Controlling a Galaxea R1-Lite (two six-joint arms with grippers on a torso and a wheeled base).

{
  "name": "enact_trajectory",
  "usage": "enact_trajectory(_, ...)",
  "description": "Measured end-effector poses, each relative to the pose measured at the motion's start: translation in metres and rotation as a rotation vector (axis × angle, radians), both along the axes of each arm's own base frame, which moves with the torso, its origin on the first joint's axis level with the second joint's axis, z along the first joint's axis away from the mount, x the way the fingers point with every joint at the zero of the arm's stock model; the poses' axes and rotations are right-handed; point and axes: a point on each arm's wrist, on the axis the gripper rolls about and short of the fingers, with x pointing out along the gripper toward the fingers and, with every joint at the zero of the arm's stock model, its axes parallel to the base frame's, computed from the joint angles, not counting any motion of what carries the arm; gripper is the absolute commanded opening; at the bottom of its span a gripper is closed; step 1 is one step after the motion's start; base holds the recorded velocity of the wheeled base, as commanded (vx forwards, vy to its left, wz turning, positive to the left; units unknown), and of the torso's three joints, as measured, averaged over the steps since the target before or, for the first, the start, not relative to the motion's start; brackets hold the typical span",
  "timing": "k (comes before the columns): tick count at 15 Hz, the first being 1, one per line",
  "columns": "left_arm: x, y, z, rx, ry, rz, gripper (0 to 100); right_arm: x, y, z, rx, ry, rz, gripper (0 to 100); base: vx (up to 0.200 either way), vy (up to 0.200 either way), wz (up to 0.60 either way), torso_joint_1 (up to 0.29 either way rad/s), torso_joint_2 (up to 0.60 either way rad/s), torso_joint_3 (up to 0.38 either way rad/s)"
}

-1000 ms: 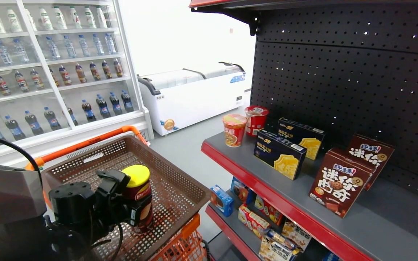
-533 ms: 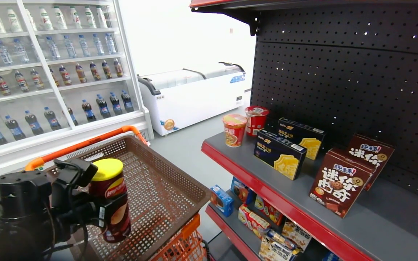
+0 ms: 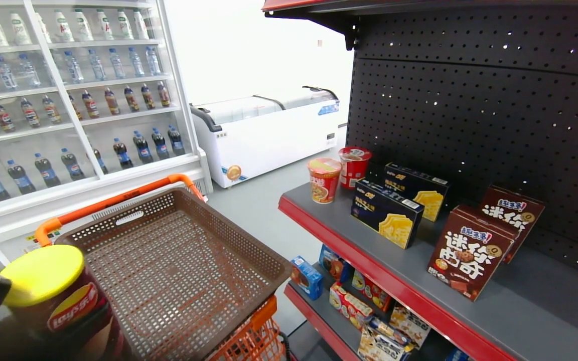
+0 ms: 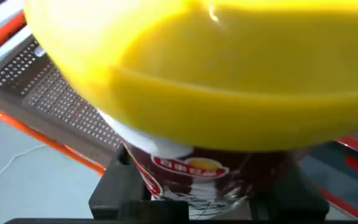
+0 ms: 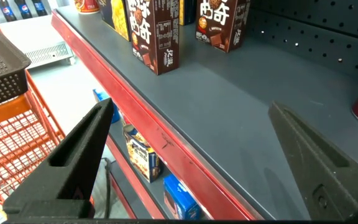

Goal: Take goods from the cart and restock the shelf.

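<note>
A dark red chips can with a yellow lid (image 3: 53, 301) hangs close to the head camera at the lower left, beside the cart's brown basket (image 3: 264, 260). My left gripper (image 4: 210, 190) is shut on the can's body, with the can's lid (image 4: 216, 68) looming large in the left wrist view. My right gripper (image 5: 194, 168) stands open over the grey shelf board (image 5: 229, 106), nothing between its fingers (image 5: 73, 155). Brown cookie boxes (image 5: 151, 34) stand further along that board.
On the shelf (image 3: 349, 235) stand two cup noodles (image 3: 324, 179), two dark blue boxes (image 3: 387, 213) and two brown boxes (image 3: 469, 250). Bare board lies in front of them and to the right. A lower shelf holds snack packs (image 3: 349, 301). A drinks fridge (image 3: 68, 100) stands behind the cart.
My left gripper has lifted the can out of the basket and carried it left and toward the head camera. The basket now shows no goods.
</note>
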Motion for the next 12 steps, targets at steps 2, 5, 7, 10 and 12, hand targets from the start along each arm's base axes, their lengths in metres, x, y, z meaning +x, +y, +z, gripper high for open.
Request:
enact_trajectory(2, -0.024, 0.004, -0.004, 0.0, -0.069, 0.038, 0, 0.0, 0.0, 0.0, 0.0, 0.0, 0.0, 100, 0.0, 0.0, 0.0, 0.0, 0.0, 0.0)
enact_trajectory(5, -0.052, 0.007, -0.011, -0.02, -0.107, 0.09, 0, 0.0, 0.0, 0.0, 0.0, 0.0, 0.001, 100, 0.0, 0.0, 0.0, 0.0, 0.0, 0.0)
enact_trajectory(7, -0.065, 0.007, -0.01, -0.052, -0.153, 0.061, 0, 0.0, 0.0, 0.0, 0.0, 0.0, 0.0, 100, 0.0, 0.0, 0.0, 0.0, 0.0, 0.0)
enact_trajectory(10, -0.078, 0.007, -0.012, -0.077, -0.195, 0.036, 0, 0.0, 0.0, 0.0, 0.0, 0.0, 0.0, 100, 0.0, 0.0, 0.0, 0.0, 0.0, 0.0)
enact_trajectory(12, -0.084, 0.007, -0.014, -0.078, -0.193, 0.033, 0, 0.0, 0.0, 0.0, -0.001, 0.0, 0.001, 100, 0.0, 0.0, -0.6, -0.002, 0.0, 0.002)
